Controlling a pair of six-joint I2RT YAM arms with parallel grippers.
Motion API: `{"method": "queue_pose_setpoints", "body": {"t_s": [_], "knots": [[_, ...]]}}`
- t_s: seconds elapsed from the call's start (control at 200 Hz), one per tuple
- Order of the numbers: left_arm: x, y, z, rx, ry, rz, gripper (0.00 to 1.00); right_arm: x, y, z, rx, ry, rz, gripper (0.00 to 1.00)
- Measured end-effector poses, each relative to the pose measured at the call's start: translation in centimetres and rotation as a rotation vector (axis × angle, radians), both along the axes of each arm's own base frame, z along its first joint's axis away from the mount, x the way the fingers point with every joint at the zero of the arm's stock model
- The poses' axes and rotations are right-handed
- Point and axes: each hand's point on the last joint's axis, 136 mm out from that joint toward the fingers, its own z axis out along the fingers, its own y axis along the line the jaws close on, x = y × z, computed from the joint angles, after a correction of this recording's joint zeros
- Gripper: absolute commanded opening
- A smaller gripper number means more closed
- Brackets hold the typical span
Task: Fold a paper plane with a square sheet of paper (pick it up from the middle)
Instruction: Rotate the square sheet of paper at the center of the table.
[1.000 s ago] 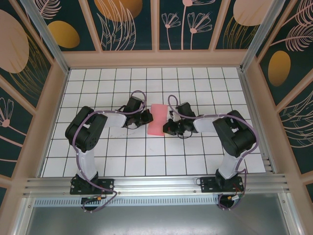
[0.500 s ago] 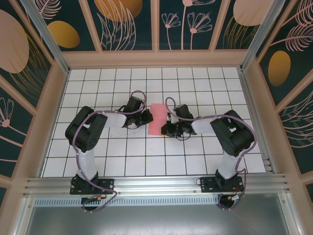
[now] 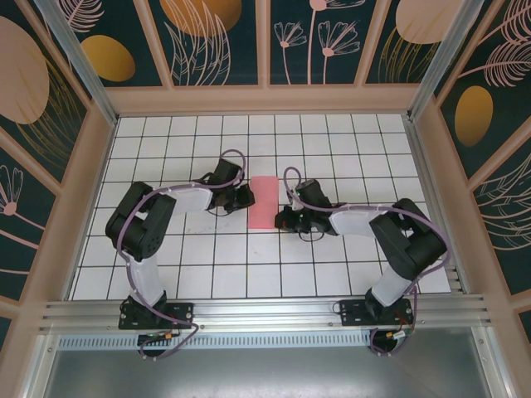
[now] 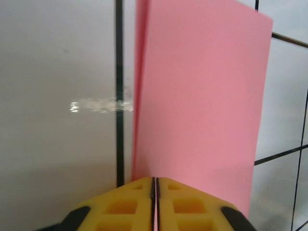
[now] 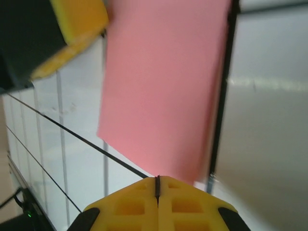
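From the top external view, the pink paper (image 3: 265, 201) lay flat on the table (image 3: 166, 257) as a narrow folded rectangle. Its long axis ran from the near side to the far side, tilted only slightly. It sat between the two arms. The left claw (image 3: 246, 197) was against the left long edge about halfway along, and the right claw (image 3: 280, 218) was against the right long edge close to the near corner. Neither arm was clearly nearer — both were right at the paper, on opposite sides and offset along its length.

In the left wrist view, the left claw (image 4: 155, 180) had its yellow pads drawn together with only a hairline seam between them. The pink paper (image 4: 197, 96) began right at the tips and stretched straight ahead over the white table (image 4: 57, 72), showing a doubled layer along its left side. I could not tell whether an edge was nipped between the pads or merely lay beneath them.

In the right wrist view, the right claw (image 5: 157, 179) was fully closed and held nothing. The pink paper (image 5: 163, 82) lay directly ahead, its nearest edge meeting the tips, and the left claw's yellow finger (image 5: 79, 24) sat at the far side. My judgement is that any further crease would have to run along that long axis, so one claw would pin its edge while the other worked from the opposite side.
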Motion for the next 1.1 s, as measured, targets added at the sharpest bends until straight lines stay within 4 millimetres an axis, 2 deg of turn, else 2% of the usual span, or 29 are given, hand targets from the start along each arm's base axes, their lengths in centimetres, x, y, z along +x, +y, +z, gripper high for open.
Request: {"method": "queue_pose_setpoints", "body": {"t_s": [0.085, 0.18, 0.285, 0.36, 0.49, 0.701, 0.851, 1.031, 1.101], "knots": [[0.9, 0.4, 2.8, 0.011, -0.053, 0.017, 0.28, 2.0, 0.3, 2.6, 0.012, -0.077, -0.044, 0.0], [1.8, 1.1, 6.6, 0.014, -0.14, 0.054, 0.33, 4.5, 0.6, 4.5, 0.0, -0.131, -0.088, 0.0], [2.1, 2.1, 10.2, 0.014, -0.225, 0.095, 0.34, 7.4, 1.5, 5.3, -0.031, -0.172, -0.112, 0.0], [1.8, 2.9, 11.2, 0.018, -0.256, 0.117, 0.35, 9.4, 2.2, 4.8, -0.073, -0.179, -0.123, 0.0], [0.4, 3.9, 10.4, 0.026, -0.245, 0.128, 0.35, 12.2, 3.1, 2.2, -0.159, -0.157, -0.131, 0.0], [-1.8, 4.4, 7.5, 0.033, -0.179, 0.103, 0.34, 14.3, 2.7, -2.8, -0.281, -0.07, -0.132, 0.0], [-2.3, 3.8, 7.3, -0.003, -0.167, 0.074, 0.33, 15.9, 2.0, -2.5, -0.308, -0.064, -0.161, 0.0], [-2.4, 2.9, 7.6, -0.058, -0.168, 0.054, 0.33, 16.1, 0.6, -2.8, -0.345, -0.046, -0.199, 0.0], [-2.7, 2.7, 7.6, -0.079, -0.163, 0.052, 0.33, 15.4, -0.4, -2.8, -0.36, -0.033, -0.235, 0.0]]}}
